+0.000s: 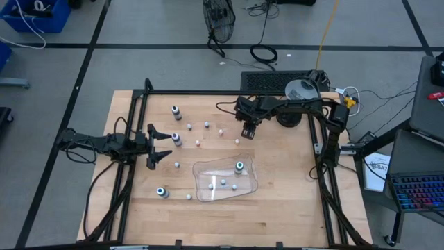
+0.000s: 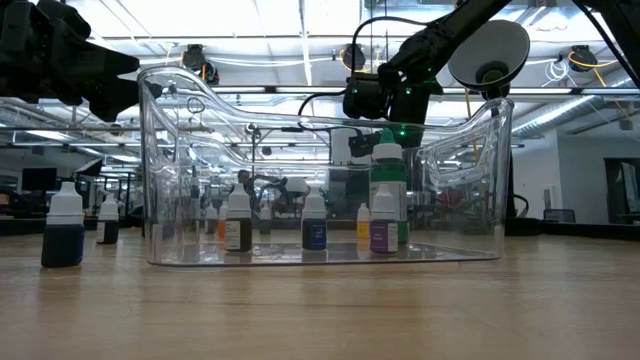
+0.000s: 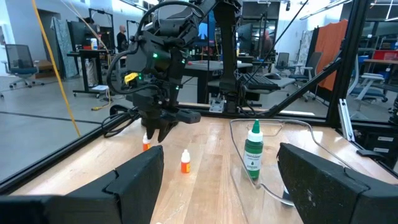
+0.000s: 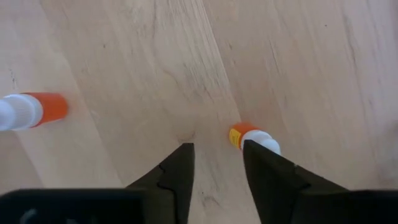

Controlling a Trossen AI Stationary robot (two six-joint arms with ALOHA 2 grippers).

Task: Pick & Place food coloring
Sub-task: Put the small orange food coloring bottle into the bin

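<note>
Food coloring bottles stand scattered on the wooden table: dark ones with white tops (image 1: pixel 176 111), (image 1: pixel 176 139), (image 1: pixel 161 192) and several tiny ones (image 1: pixel 207 125). A green bottle (image 1: pixel 239 167) and a few tiny ones stand inside the clear tray (image 1: pixel 208 170). My right gripper (image 4: pixel 217 149) points steeply down over the table's far middle, its fingers a narrow gap apart with nothing between them. A tiny orange bottle with a white cap (image 4: pixel 244 134) stands right at one fingertip (image 4: pixel 261 158). Another orange bottle (image 4: pixel 34 109) stands farther off. My left gripper (image 1: pixel 161 147) waits open at the left. My right gripper comes from above, slanting down. One fingertip overlaps the white cap (image 4: pixel 264 142) of the tiny orange bottle, which stands on the table outside the gap. Whether the finger touches the cap, I cannot tell.
The clear tray (image 2: pixel 480 150) fills the middle of the low view near the table's front. A black frame (image 1: pixel 208 92) runs along the table's far and side edges. Bare wood lies between the right gripper (image 1: pixel 247 134) and the tray.
</note>
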